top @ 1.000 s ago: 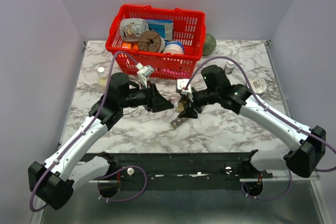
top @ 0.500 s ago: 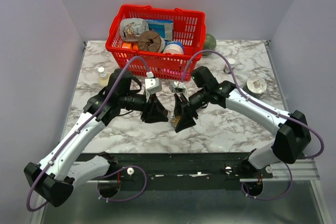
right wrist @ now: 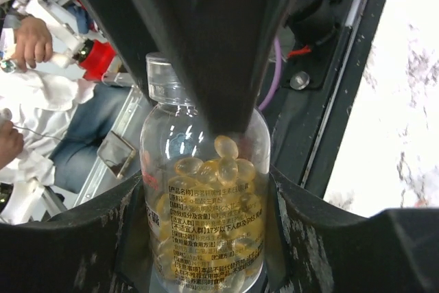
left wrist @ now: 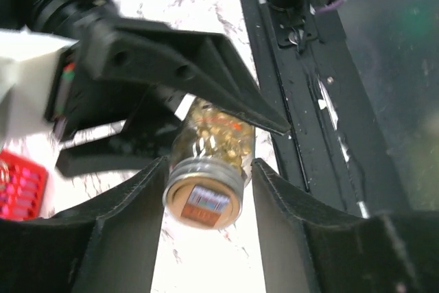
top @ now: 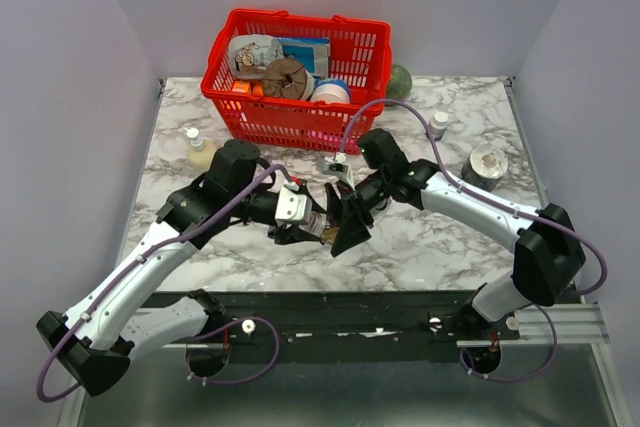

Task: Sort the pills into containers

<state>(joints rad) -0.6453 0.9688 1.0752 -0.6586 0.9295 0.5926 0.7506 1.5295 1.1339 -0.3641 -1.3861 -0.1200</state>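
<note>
A clear pill bottle [top: 323, 231] full of yellow softgel capsules hangs above the table middle between my two grippers. My right gripper [top: 346, 224] is shut on its body; in the right wrist view the labelled bottle [right wrist: 206, 217] fills the gap between the fingers. My left gripper [top: 303, 230] comes from the opposite side. Its fingers [left wrist: 130, 217] are opening around the bottle's cap end [left wrist: 204, 200], which carries a barcode sticker. The dark grey compartment strip does not show in any view.
A red mesh basket [top: 300, 117] of groceries stands at the back centre. A small pale bottle [top: 195, 147] stands at the left. A small white bottle [top: 437, 124] and a round jar [top: 487, 164] stand at the right. A green round object [top: 400, 82] sits beside the basket.
My left gripper swung in toward the near side and opened wider around the bottle's cap end. My right gripper carried the bottle left and nearer. The grey piece seen on the table is now covered.
</note>
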